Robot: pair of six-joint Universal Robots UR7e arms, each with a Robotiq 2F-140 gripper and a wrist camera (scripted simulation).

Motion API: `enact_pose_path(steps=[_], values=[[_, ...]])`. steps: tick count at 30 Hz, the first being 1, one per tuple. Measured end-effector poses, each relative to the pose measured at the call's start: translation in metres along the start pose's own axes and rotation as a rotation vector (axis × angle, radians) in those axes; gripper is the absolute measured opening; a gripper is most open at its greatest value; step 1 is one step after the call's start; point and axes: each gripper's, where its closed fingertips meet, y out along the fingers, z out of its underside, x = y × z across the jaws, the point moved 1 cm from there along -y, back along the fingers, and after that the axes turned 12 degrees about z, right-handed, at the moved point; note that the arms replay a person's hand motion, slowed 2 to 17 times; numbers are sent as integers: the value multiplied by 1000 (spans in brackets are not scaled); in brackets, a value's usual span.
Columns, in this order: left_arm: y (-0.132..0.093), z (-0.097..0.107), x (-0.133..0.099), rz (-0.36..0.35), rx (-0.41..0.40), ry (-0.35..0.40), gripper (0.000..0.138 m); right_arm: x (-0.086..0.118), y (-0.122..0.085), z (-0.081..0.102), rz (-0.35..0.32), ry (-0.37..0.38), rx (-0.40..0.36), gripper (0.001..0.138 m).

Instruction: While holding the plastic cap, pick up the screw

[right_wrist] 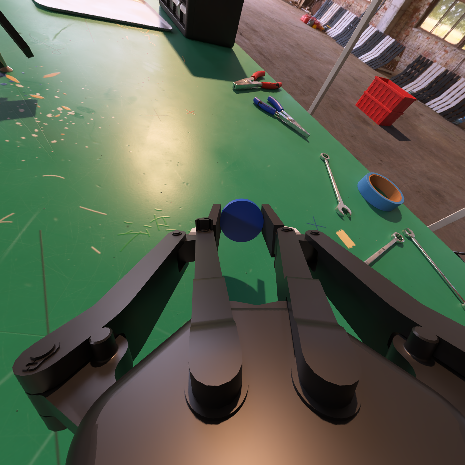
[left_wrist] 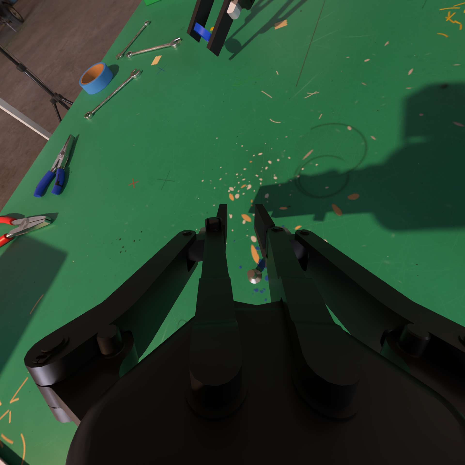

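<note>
Plastic cap (right_wrist: 241, 220) held, screw (left_wrist: 254, 276) on green (paint-flecked) table (left_wrist: 176, 151), concrete floor (right_wrist: 327, 63).

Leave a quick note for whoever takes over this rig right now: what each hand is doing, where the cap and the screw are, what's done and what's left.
Right hand: shut on the blue cap, held above the green table.
Left hand: open and empty, low over the table.
Screw: lying on the table under the left hand, between its fingers but back from the tips; nothing touches it.
Done: cap is held.
Left: probably bring the fingertips back over the screw, close, lift, and keep the cap gripped throughout.
</note>
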Motion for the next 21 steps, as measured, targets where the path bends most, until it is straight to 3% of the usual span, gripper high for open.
enact_pose_path(steps=[21], values=[[15, -11, 13, -109, -61, 23, 28, -4, 0, 2, 21, 7, -7, 43]])
